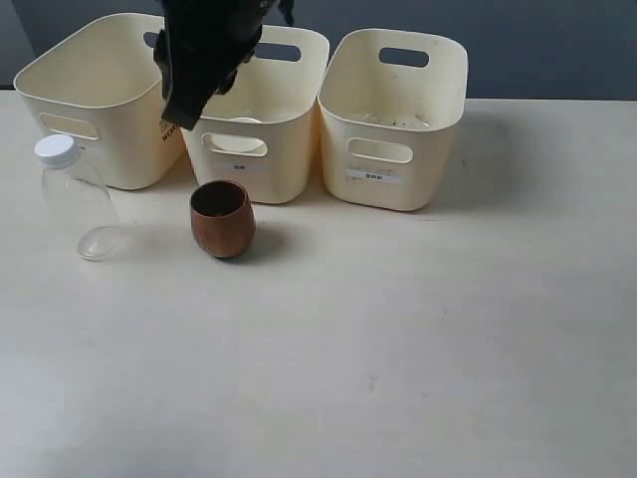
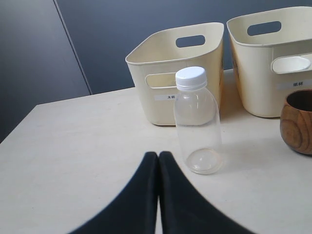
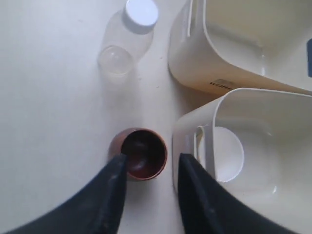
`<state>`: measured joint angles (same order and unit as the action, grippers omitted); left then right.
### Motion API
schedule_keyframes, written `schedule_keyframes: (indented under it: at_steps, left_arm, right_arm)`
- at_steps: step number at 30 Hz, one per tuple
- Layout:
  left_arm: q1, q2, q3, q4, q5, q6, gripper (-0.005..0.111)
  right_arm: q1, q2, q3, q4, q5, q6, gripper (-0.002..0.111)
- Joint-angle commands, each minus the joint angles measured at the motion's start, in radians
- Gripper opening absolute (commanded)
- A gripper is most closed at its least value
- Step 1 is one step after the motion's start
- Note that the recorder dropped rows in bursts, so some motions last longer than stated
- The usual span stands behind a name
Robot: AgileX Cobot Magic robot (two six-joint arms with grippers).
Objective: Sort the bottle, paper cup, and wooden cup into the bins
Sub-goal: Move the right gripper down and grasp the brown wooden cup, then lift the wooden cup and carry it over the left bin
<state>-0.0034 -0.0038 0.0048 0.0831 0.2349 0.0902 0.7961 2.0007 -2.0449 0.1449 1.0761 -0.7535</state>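
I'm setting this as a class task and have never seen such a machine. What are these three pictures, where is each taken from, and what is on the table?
It is a robot with two arms, each ending in a two-fingered gripper.

One picture looks at the whole table from off the arms. The other two come from cameras on the wrists.

The left gripper is shut and empty, facing the bottle. The right gripper is open above the wooden cup, holding nothing.

Three cream bins stand in a row. The paper cup appears to sit inside the middle bin.
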Motion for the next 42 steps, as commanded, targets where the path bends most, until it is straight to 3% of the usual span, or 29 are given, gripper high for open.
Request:
schedule_keyframes:
  at_steps: [1, 14, 33, 35, 36, 42]
  left_arm:
    - [-0.001, 0.004, -0.005, -0.002, -0.003, -0.002, 0.000]
    - [-0.001, 0.004, -0.005, -0.002, -0.003, -0.002, 0.000]
    - [-0.001, 0.004, -0.005, -0.002, -0.003, -0.002, 0.000]
    - [-0.001, 0.004, -0.005, -0.002, -0.003, -0.002, 0.000]
    - [-0.001, 0.004, -0.005, -0.002, -0.003, -0.002, 0.000]
    - [-0.001, 0.004, -0.005, -0.002, -0.003, -0.002, 0.000]
  right_arm:
    - [0.002, 0.048, -0.002, 0.027, 0.035, -0.006, 0.044]
    - [0.002, 0.313, -0.002, 0.032, 0.004, -0.042, 0.045]
    - [0.002, 0.383, -0.002, 0.014, -0.084, -0.047, 0.045]
    - [0.002, 0.398, -0.002, 0.002, -0.093, -0.047, 0.030]
    - [0.002, 0.400, -0.002, -0.004, -0.096, -0.047, 0.004]
    - [0.006, 0.335, -0.004, -0.004, -0.098, -0.047, -0.001]
